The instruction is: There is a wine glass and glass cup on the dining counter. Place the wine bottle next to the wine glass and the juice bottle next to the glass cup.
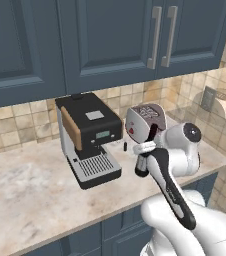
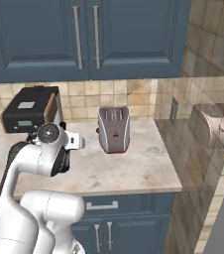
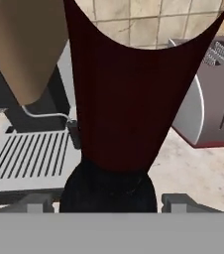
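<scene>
My gripper (image 1: 144, 149) is shut on the wine bottle (image 1: 152, 132), held above the kitchen worktop between the coffee machine and the toaster. In the hand view the wine bottle (image 3: 126, 99) rises from between the fingertips (image 3: 34, 202), its nearly black body low down and its dark red top spreading wide toward the camera. In the left base view the bottle's dark red neck pokes up above the hand and its dark base hangs below. The wine glass, the glass cup, the juice bottle and the dining counter are out of view.
A black coffee machine (image 1: 87, 135) stands on the marbled worktop (image 1: 30, 185) to the left of the hand. A silver toaster (image 2: 114, 130) sits just behind and right. Blue wall cabinets (image 1: 110, 35) hang overhead, and a tiled wall (image 2: 203, 74) closes the right end.
</scene>
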